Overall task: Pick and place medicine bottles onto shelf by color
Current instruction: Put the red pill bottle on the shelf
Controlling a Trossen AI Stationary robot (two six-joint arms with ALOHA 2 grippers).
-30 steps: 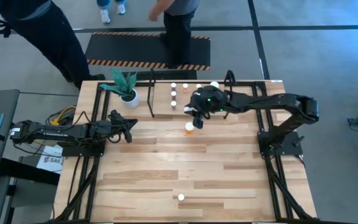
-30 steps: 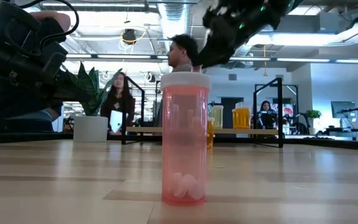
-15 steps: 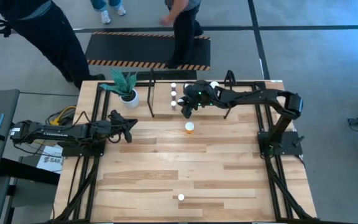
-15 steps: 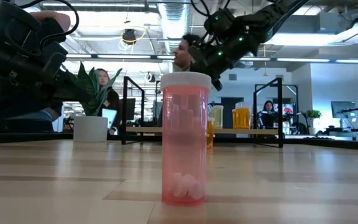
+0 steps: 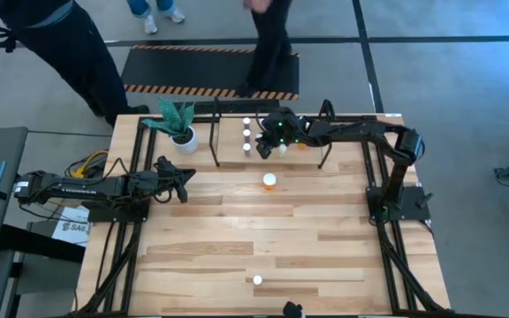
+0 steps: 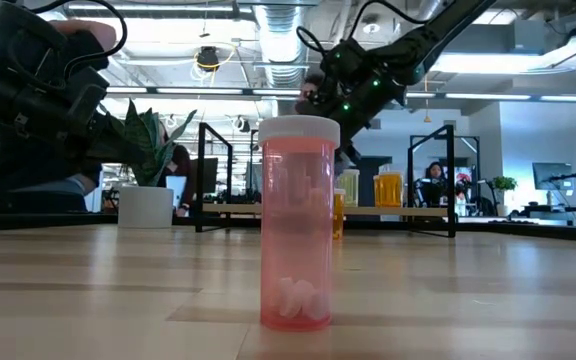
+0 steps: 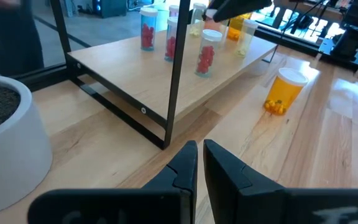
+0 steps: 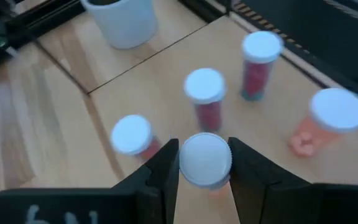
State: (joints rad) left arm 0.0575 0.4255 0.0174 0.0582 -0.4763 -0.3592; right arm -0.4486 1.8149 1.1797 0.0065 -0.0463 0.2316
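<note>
Right wrist view shows your right gripper (image 8: 205,163) clamping a white-capped bottle (image 8: 205,160) over the shelf (image 5: 228,150), beside red ones, not its colour; left gripper (image 7: 197,165) waits closed.

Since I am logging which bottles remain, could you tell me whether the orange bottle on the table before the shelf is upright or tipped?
Upright: the orange bottle shows its white cap from above and stands cap-up in the left wrist view.

Bottles, shelf and plant, counted
One shelf (image 7: 117,68), one potted plant (image 5: 178,124); three red bottles (image 8: 207,102) shelved; orange bottle (image 5: 269,181), pink bottle (image 5: 257,281) centre-frame.
</note>
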